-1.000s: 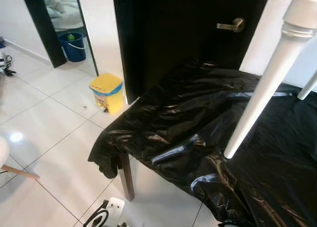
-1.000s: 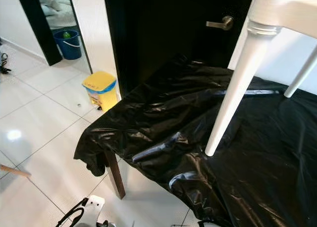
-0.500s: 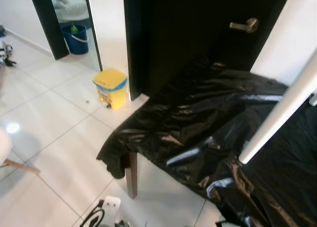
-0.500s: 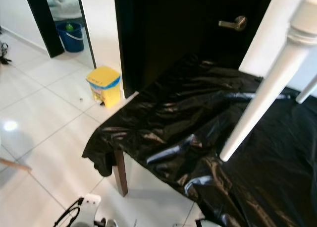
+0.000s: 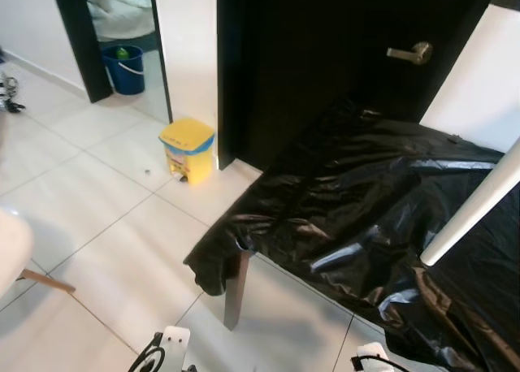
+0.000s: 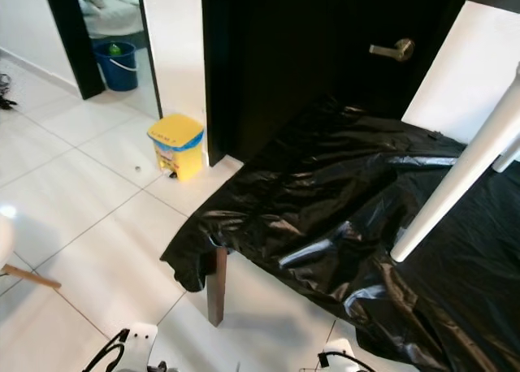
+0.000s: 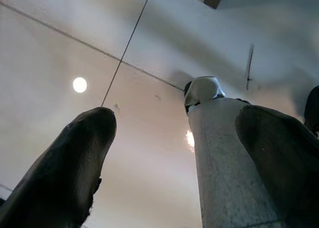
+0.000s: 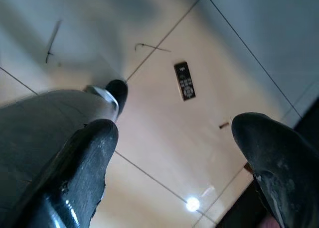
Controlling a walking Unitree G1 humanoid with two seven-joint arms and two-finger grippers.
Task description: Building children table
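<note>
**A:** ok so what step is this? Nearest first: bottom edge of the left eye view there's the left gripper (image 5: 166, 349) at lower left and the right gripper (image 5: 375, 359) at lower right, both low down over the tiled floor (image 5: 97, 218). In the wrist views each one has its two black fingers spread wide, with the robot's own grey legs showing below and behind them. Nothing is pinched in either gripper.

**B:** My guess is it's between steps, walking or turning with both grippers empty. The white table leg (image 5: 475, 203) slants in from the right edge, its foot on the black plastic sheet (image 5: 366, 218) that covers a table at centre right. One brown wooden leg (image 5: 236, 288) pokes out under the sheet's corner.

**A:** So next move?

**B:** Probably to keep turning left, away from the white leg, but I can't see what it's heading for, so that's a guess.

**A:** Changes from a second ago?

**B:** Whole view swung. The white leg sat mid-right and showed its turned top; now it's pushed to the right edge. Yellow bin (image 5: 188, 149) at centre left, blue bucket (image 5: 124, 68) upper left and door handle (image 5: 411, 53) upper right all drifted right. Camera move, not the things.
</note>
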